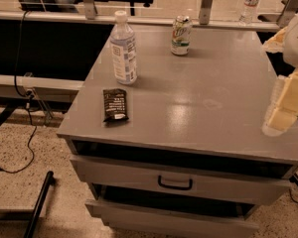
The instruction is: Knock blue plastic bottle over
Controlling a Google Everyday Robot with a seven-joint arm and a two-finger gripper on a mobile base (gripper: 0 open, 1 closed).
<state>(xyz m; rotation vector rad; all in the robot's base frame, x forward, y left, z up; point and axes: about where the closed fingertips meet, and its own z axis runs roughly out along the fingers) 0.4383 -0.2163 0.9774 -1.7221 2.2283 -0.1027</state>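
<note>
— What is found at the left of the grey tabletop (pixel 203 98)?

— A dark snack packet (pixel 114 104) is laid flat near the front left corner; its pale print cannot be read. Just behind it, left of centre, the blue plastic bottle (pixel 123 51) is stood upright, white-capped, its white label printed in illegible blue.

— And further right?

— A green-and-white soda can (pixel 181 35) is stood upright at upper centre, lettering unreadable. The gripper (pixel 280 114) is seen at the right edge, well apart from the bottle; it is spread wide.

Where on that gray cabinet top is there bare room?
Bare: the wide stretch between the dark packet, the soda can and the gripper at the right edge. Crowded: the left strip, blue plastic bottle behind the packet.
</note>
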